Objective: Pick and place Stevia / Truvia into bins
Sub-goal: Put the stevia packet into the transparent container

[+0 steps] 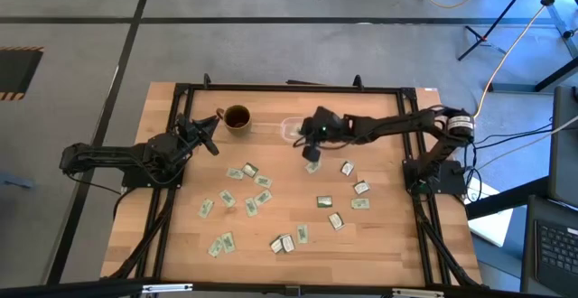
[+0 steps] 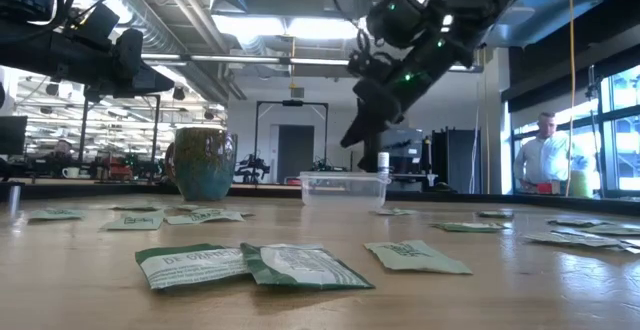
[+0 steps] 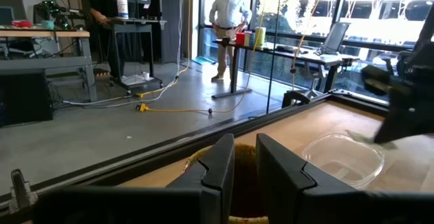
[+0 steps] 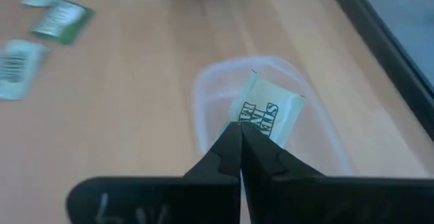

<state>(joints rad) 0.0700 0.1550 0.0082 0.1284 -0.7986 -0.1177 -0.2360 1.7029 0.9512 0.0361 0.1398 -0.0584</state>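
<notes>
Several pale green and white Stevia sachets (image 1: 249,170) lie flat, scattered over the wooden table. The clear plastic bin (image 1: 292,128) stands right of the brown mug (image 1: 237,117), near the far edge. My right gripper (image 4: 239,127) hovers over the bin (image 4: 271,115), shut on one sachet (image 4: 268,112). In the low view it (image 2: 352,135) hangs above the bin (image 2: 343,188). My left gripper (image 3: 244,157) waits open, raised just left of the mug (image 3: 203,157). My right gripper pinches one Stevia sachet by its near end (image 4: 245,119) between the two fingertips. The fingers slant down from the table's right side. The sachet sticks out ahead of the fingertips, lifted clear, over the inside of the bin.
The table's black frame (image 1: 181,90) runs along its edges. Loose sachets (image 2: 250,265) lie close to the near edge. A person (image 2: 540,150) stands in the room beyond the table. Bare wood (image 1: 379,244) shows toward the near right corner.
</notes>
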